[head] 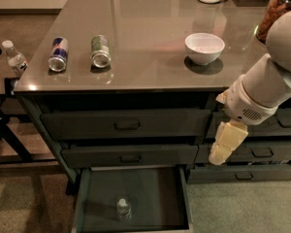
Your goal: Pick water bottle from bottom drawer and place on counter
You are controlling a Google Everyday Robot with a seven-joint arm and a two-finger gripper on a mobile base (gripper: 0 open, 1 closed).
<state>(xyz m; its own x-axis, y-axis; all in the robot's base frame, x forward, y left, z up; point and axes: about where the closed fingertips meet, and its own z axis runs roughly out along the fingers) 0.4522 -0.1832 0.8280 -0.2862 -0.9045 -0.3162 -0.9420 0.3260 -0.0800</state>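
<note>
The water bottle [123, 208] stands upright in the pulled-out bottom drawer [155, 192], near its front edge, with bare floor all round. The gripper [219, 154] hangs above and right of the drawer's right wall, below the counter [145, 28] edge. It is set fully open.

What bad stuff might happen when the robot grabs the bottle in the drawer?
The water bottle stands upright alone in the bottom drawer; a sideways nudge may tip it.
The tool hangs right of the drawer, above it; coming across, it might hit the drawer's right wall.
On the counter, a blue can, a green can and a white bowl sit near the front; the bottle could bump them.
</note>
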